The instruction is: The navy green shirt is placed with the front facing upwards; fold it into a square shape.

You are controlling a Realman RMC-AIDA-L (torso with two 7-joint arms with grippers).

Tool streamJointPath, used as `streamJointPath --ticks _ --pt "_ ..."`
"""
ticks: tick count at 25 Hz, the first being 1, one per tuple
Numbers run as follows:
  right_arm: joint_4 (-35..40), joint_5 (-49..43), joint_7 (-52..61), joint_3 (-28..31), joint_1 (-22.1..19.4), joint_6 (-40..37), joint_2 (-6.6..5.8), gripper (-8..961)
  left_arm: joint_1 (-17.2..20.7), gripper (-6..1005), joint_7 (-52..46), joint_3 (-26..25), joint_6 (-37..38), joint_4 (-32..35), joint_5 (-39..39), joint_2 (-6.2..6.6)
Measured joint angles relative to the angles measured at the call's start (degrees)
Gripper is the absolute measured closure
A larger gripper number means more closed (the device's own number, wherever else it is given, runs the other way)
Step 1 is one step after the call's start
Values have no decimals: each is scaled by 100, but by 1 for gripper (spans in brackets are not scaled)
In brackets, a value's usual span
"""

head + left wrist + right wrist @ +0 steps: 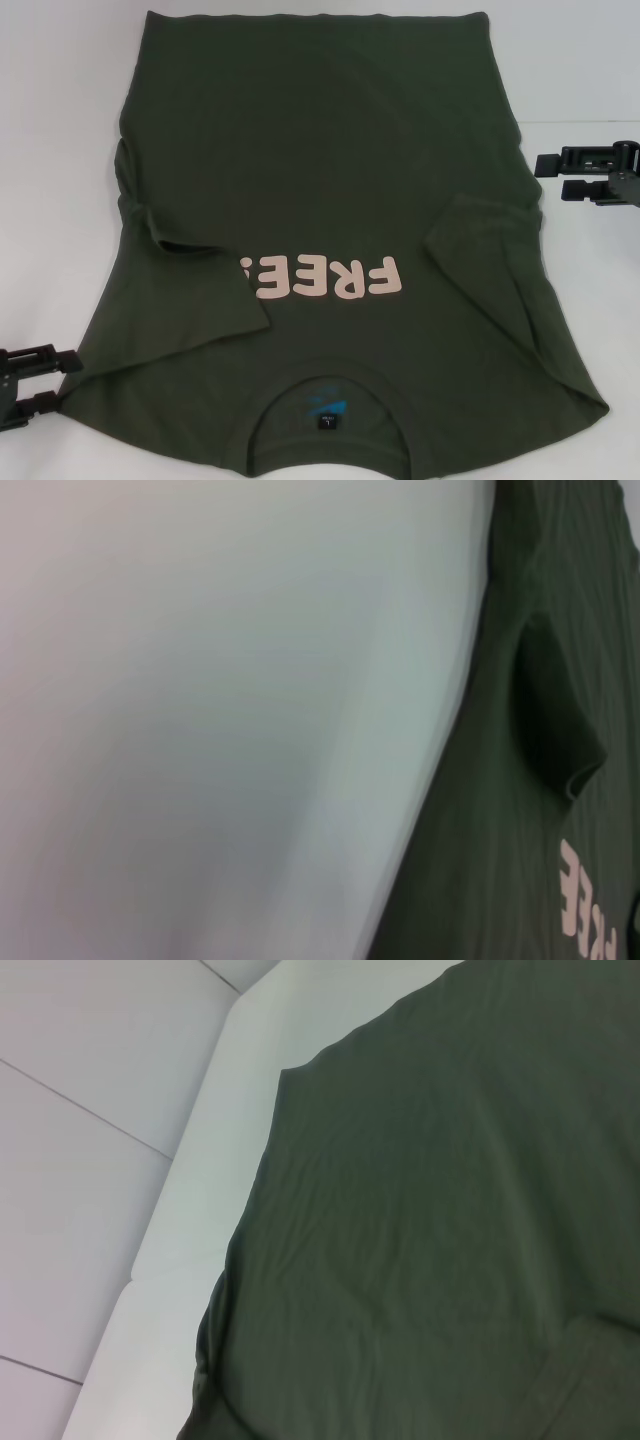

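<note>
Two claws are seen in the head view, the left one at the cloth's edge, the right one off it. The left claw (pixel 45 385) is held low at the near left edge of the picture, its two black fingers pointing inward and set apart, released, just beside the shirt's near left shoulder edge. The right claw (pixel 550 175) is held at the right edge, farther up the bench (pixel 60 120), its fingers likewise spread and gripping nothing, just off the shirt's right side. The navy green shirt (pixel 320 150) is laid flat on the white bench, front up, collar nearest the robot and hem at the far side. Both short sleeves are folded inward onto the chest; the left one covers the last part of the pink "FREE" lettering (pixel 330 277). The near edge of the collar shows just inside the picture's border, and the arms behind both claws are out of frame.

In the left wrist view, only bare bench (pixel 200 730) and a strip of the shirt (pixel 480 860) are shown, with the folded sleeve and part of the lettering; the arm's own fingers are not shown.

In the right wrist view, the shirt's (pixel 430 1220) plain body and one hem corner are seen over the bench (pixel 200 1190), with a tiled floor (pixel 80 1160) beyond the bench's edge; no fingers are shown here either.
</note>
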State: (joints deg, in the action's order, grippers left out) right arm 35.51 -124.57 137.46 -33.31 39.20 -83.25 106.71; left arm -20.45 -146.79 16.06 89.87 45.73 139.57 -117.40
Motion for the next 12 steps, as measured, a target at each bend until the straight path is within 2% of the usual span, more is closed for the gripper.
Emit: streamJointPath --ticks 12 --pt "0 4 0 0 -20 11 -1 132 -70 440 45 79 -85 -159 -34 -7"
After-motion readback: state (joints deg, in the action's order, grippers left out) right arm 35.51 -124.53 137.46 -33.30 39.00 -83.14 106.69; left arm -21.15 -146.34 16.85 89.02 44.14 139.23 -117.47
